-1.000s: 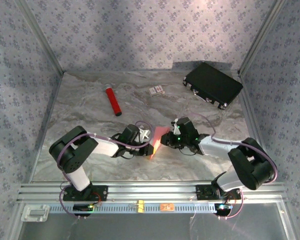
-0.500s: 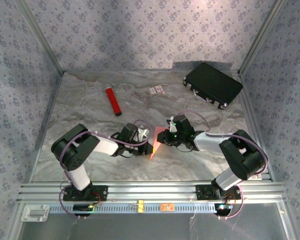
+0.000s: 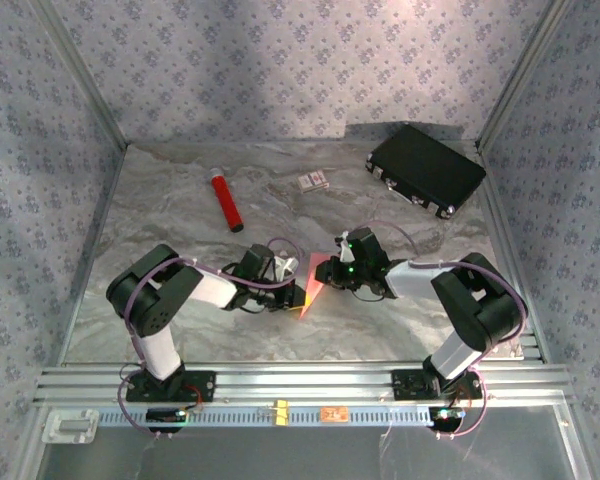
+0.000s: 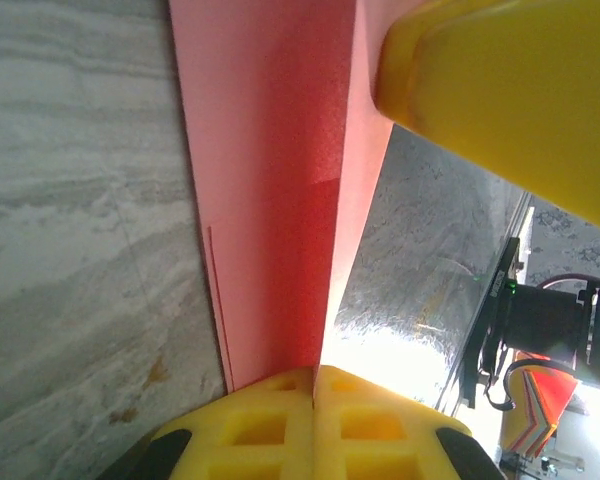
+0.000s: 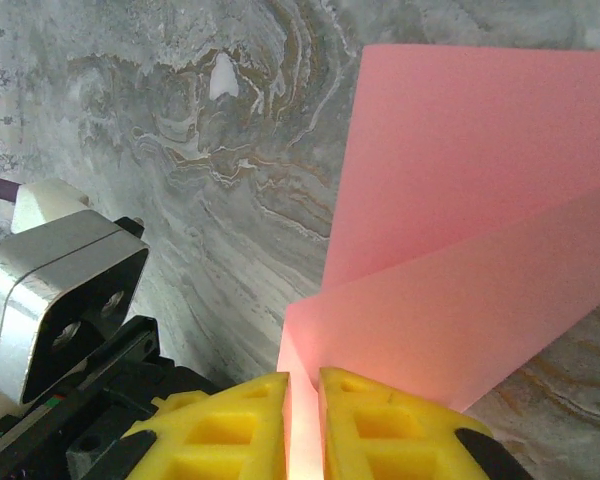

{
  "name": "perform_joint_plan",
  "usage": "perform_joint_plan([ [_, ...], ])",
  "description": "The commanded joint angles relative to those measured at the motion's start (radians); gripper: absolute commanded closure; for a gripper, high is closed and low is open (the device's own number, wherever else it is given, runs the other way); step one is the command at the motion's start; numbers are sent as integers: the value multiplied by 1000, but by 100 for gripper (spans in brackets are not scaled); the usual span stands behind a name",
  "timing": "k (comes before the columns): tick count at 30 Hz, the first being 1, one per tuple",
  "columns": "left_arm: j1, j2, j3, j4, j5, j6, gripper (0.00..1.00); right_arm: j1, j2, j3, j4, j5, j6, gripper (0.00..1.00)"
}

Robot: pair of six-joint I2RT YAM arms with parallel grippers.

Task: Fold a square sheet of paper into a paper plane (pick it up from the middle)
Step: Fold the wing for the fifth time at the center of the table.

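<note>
Pulling apart could tear the half-folded square sheet of paper (image 5: 460, 170), which is held between the grippers, pinched at one edge by the right gripper (image 5: 302, 385) and at the opposite edge by the left gripper (image 4: 314, 385). Bare table (image 3: 400, 330) is left around both; the red cylinder (image 3: 226, 202) and black case (image 3: 426, 168) lie well beyond.

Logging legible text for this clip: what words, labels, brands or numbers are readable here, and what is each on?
Nothing can be read in any view.
The small white-and-red card: printed, but too small to read.
The orange tag: too small to read.
The square sheet of paper: plain, no print.
The black case: no label visible.
</note>
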Motion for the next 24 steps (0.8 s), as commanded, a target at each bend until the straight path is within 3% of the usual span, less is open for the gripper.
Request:
perform_joint_plan([
  [1, -7, 58, 6, -58, -47, 5, 100, -5, 18, 20, 14, -19, 2, 84],
  [24, 10, 81, -9, -63, -60, -56, 100, -21, 70, 28, 41, -41, 8, 84],
])
